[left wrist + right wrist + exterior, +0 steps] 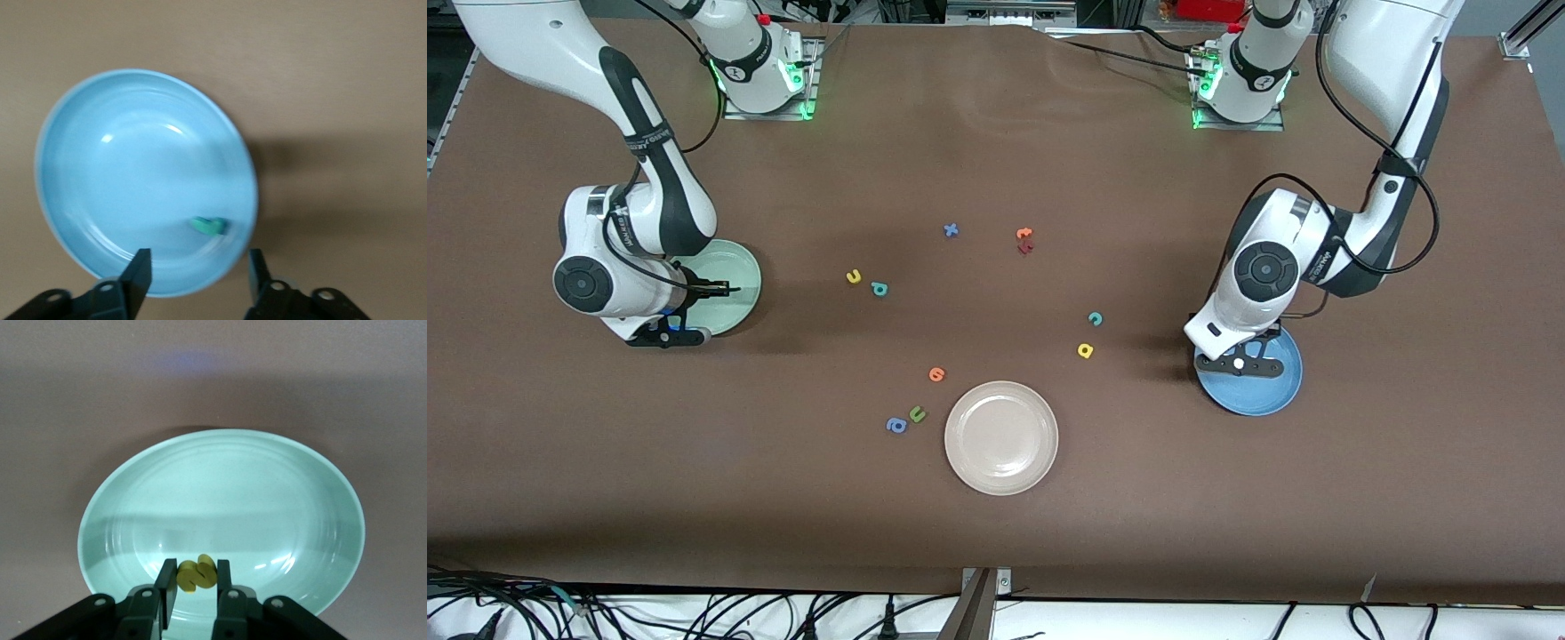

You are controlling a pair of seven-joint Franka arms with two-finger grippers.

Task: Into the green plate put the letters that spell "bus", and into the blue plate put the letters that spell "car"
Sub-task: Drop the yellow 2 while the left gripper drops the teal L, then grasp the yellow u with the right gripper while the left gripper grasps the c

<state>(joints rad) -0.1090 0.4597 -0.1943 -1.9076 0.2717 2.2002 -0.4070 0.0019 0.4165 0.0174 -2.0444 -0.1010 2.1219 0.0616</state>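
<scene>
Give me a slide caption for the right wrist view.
Right hand holds the yellow s over the green plate.

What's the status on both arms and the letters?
Left gripper open over blue plate, teal letter lying in it. Right gripper shut on yellow s over green plate. Nothing in the way.

r (209, 226) in blue plate (1272, 400), left arm's end. Green plate (738, 293) at right arm's end. Beige plate (1001, 437) between, nearest front camera.
</scene>
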